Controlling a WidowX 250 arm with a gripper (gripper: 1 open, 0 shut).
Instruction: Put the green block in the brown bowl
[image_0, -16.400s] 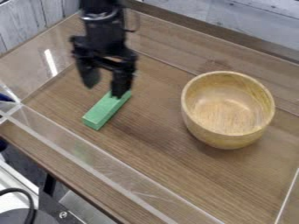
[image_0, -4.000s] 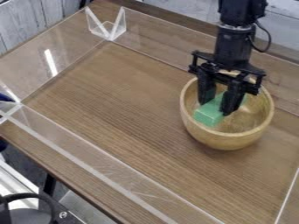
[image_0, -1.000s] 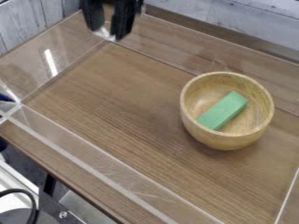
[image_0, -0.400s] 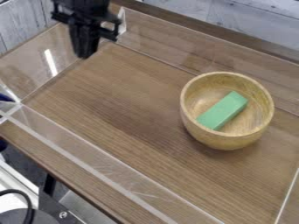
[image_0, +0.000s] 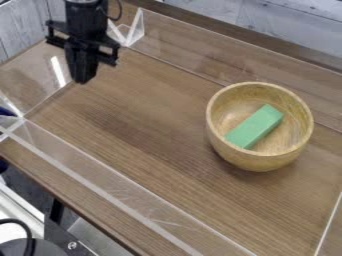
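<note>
The wooden desk (image_0: 147, 140) is taking up most of the view, with clear plastic walls (image_0: 80, 165) ringing it; the brown bowl (image_0: 261, 125) is sitting at right, nothing blocking it; the claw (image_0: 83, 75) is hanging pinched closed and empty, well apart at far left; the green block (image_0: 254, 126) is lying tilted inside the bowl.

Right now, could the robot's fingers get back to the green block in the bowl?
Probably yes. The green block lies uncovered in the open-topped brown bowl, with only bare table between it and the shut fingers at the far-left corner.
</note>
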